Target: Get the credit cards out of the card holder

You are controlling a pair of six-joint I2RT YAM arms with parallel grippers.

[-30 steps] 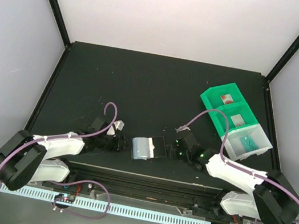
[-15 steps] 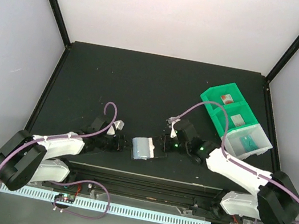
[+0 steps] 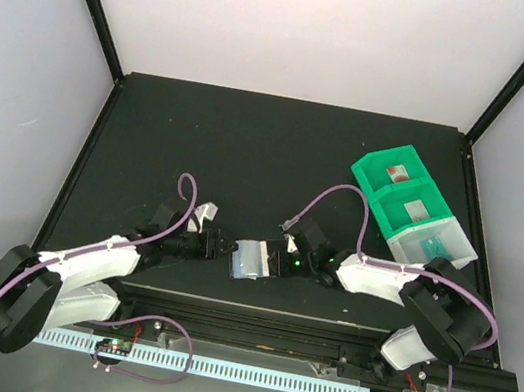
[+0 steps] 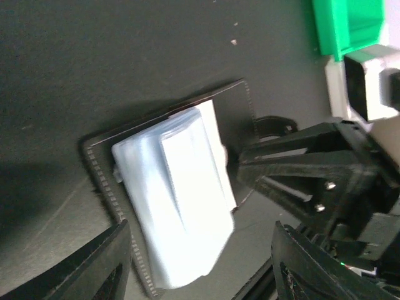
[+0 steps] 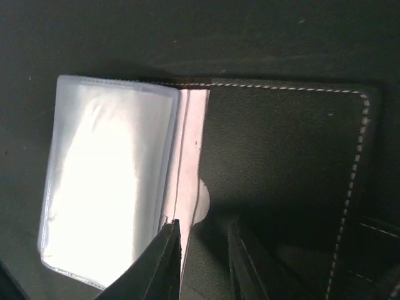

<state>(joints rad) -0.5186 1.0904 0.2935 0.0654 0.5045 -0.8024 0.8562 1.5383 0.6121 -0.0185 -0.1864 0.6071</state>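
1. The card holder (image 3: 261, 257) lies open on the dark tabletop (image 3: 249, 153). It is black with white stitches and has pale see-through pockets.
2. The left end effector (image 4: 200, 250) is released, its fingers wide apart at the holder's edge.
3. The right end effector (image 5: 203, 234) has its fingers close together over the black flap. I cannot tell if it grips.
4. The pockets shine white, so I cannot tell what is inside.

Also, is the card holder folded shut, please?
No, the card holder lies open, its clear sleeves spread beside the black flap.
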